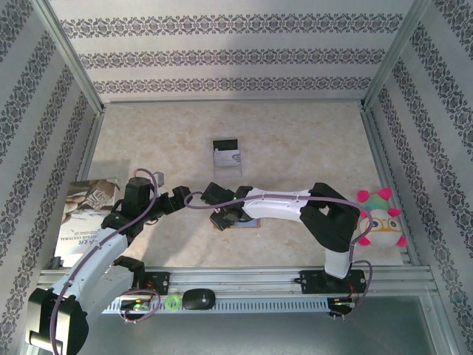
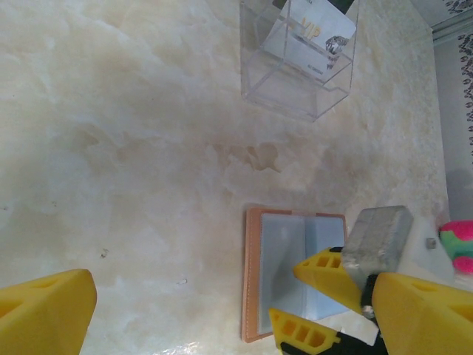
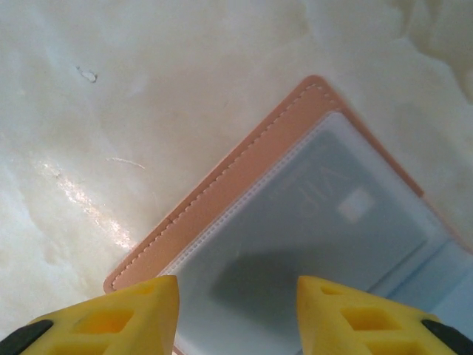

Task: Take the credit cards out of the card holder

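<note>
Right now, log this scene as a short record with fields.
card holder: open flat on the table, clear sleeves up
sleeved card: inside the card holder, not yet out
right gripper: open, just above the card holder
left gripper: open wide, holding nothing, near the card holder
clear case: farther back on the table, holds a pale card

My left gripper (image 2: 233, 307) stands wide, its 2 yellow fingers (image 2: 44, 310) far from each other. The card holder (image 2: 284, 251) lies open and flat on the marble table (image 2: 133, 148), with its blue-grey panels up. Over its near left part hangs the right gripper (image 2: 292, 294), jaws apart. Whether it touches, I cannot tell. Beyond the card holder stands a clear plastic case (image 2: 295, 81) with cards inside. To its right is a pink plush toy (image 2: 458, 248).
</note>
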Tool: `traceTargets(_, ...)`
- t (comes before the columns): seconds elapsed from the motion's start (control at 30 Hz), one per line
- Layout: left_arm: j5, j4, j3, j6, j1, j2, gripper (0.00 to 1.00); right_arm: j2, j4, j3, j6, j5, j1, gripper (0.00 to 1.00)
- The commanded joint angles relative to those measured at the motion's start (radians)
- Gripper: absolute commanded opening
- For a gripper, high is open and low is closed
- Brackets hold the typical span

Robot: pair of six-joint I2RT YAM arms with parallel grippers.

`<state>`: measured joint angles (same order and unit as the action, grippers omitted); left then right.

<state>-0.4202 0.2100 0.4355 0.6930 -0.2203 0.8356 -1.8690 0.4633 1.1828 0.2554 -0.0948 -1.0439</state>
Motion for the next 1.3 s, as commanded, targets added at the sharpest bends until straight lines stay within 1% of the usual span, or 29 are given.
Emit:
traceTargets(0.0,0.009,-0.014,-0.012,-0.007,0.013,-0.008,0.96,-0.031,0.051,0.03,-0.017,-0.013,-0.009,0.47)
traceTargets(0.13,0.007,-0.014,-0.011,-0.009,0.013,-0.005,0.96,-0.059,0.066,0.035,-0.025,-0.028,-0.015,0.46)
traceTargets(0.2,0.006,-0.017,-0.012,-0.009,0.014,-0.006,0.96,-0.063,0.066,0.031,-0.023,-0.026,-0.015,0.43)
traceTargets(0.27,0.001,-0.021,-0.014,-0.009,0.013,-0.005,0.95,-0.061,0.052,0.02,-0.019,-0.021,-0.016,0.35)
traceTargets(0.3,-0.003,-0.024,-0.014,-0.01,0.013,-0.005,0.94,-0.057,0.047,0.014,-0.015,-0.021,-0.014,0.29)
traceTargets(0.37,-0.016,-0.035,-0.018,-0.01,0.014,-0.002,0.92,-0.053,0.034,0.007,-0.015,-0.015,-0.013,0.21)
traceTargets(0.43,-0.027,-0.039,-0.02,-0.009,0.014,0.002,0.88,-0.042,0.011,-0.004,-0.011,-0.015,-0.012,0.11)
traceTargets(0.53,-0.044,-0.062,-0.031,0.003,0.01,0.01,0.83,-0.017,-0.03,-0.022,-0.006,-0.01,-0.006,0.01)
traceTargets(0.7,-0.042,-0.094,-0.046,0.016,-0.036,0.054,0.75,0.056,-0.158,-0.094,0.022,0.046,0.021,0.0)
traceTargets(0.8,-0.029,-0.128,-0.055,0.027,-0.079,0.093,0.71,0.094,-0.23,-0.135,0.048,0.077,0.037,0.0)
traceTargets(0.87,-0.011,-0.153,-0.051,0.03,-0.126,0.13,0.67,0.12,-0.276,-0.163,0.071,0.102,0.046,0.0)
traceTargets(0.93,0.011,-0.173,-0.041,0.029,-0.17,0.17,0.6,0.137,-0.309,-0.182,0.089,0.119,0.053,0.0)
traceTargets(1.13,0.031,-0.263,-0.005,0.031,-0.259,0.324,0.3,0.156,-0.361,-0.221,0.127,0.142,0.06,0.0)
traceTargets(1.27,0.031,-0.312,0.029,0.028,-0.304,0.41,0.18,0.162,-0.378,-0.242,0.136,0.152,0.062,0.0)
